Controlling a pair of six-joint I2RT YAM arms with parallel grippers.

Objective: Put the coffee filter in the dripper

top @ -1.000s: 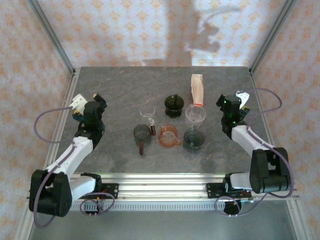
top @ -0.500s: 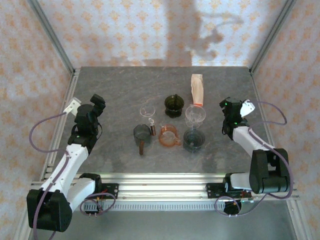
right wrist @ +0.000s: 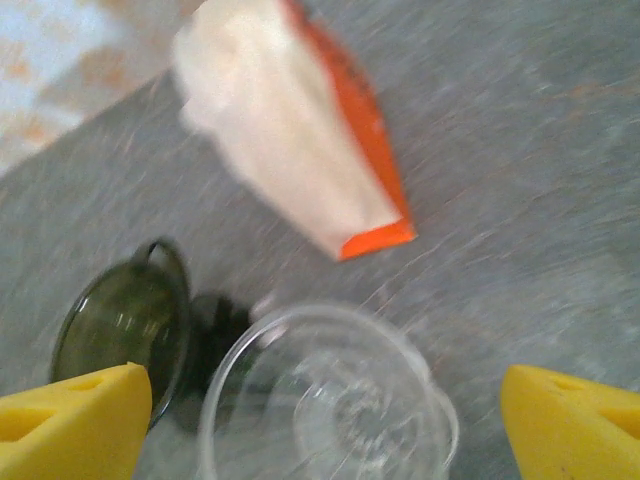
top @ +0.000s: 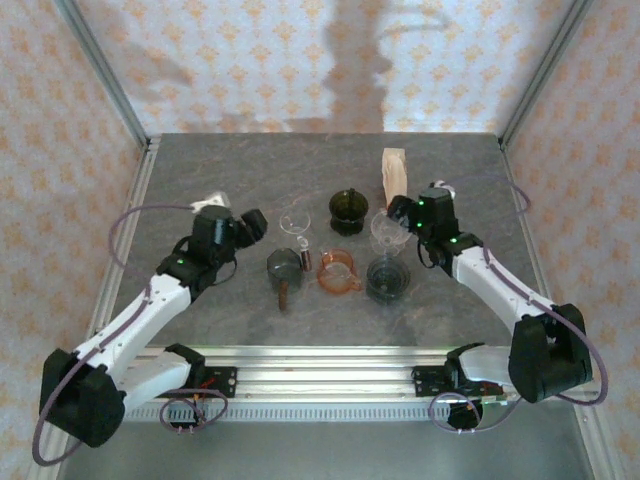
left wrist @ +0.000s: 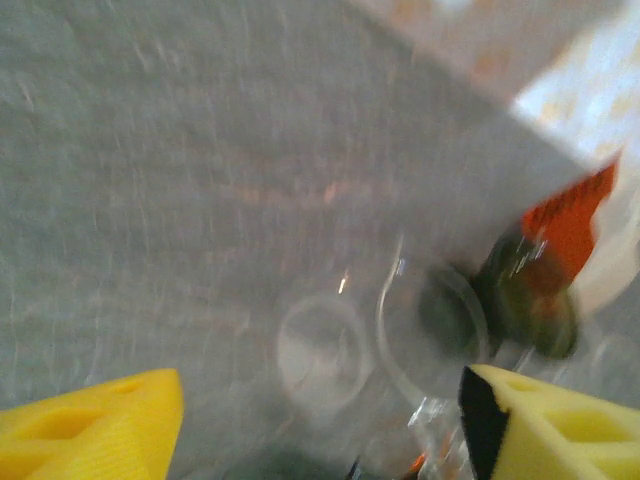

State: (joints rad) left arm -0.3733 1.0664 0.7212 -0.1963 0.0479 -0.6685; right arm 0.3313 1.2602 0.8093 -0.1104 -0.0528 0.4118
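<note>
1. The pack of coffee filters lies flat on the grey table, toward the far side; its orange end points to the arms; the filters are in the pack, not in a dripper.
2. The clear glass dripper stands upright just in front of the orange end of the pack; the dark green dripper stands near it on its left, apart from it.
3. The right gripper hangs above the place where the end of the pack meets the clear glass dripper; in the right wrist view its yellow fingers stand wide apart, released, grasping nothing; the round rim of the dripper lies below, between them.
4. The left gripper is near the small clear glass, on the left of it and not touching; its yellow fingers are also spread wide with nothing clamped; the left wrist view is blurred.
5. In the nearer row stand a dark cup with a long handle, an orange measuring cup and a dark glass server, side by side; the server is just in front of the clear glass dripper.
</note>
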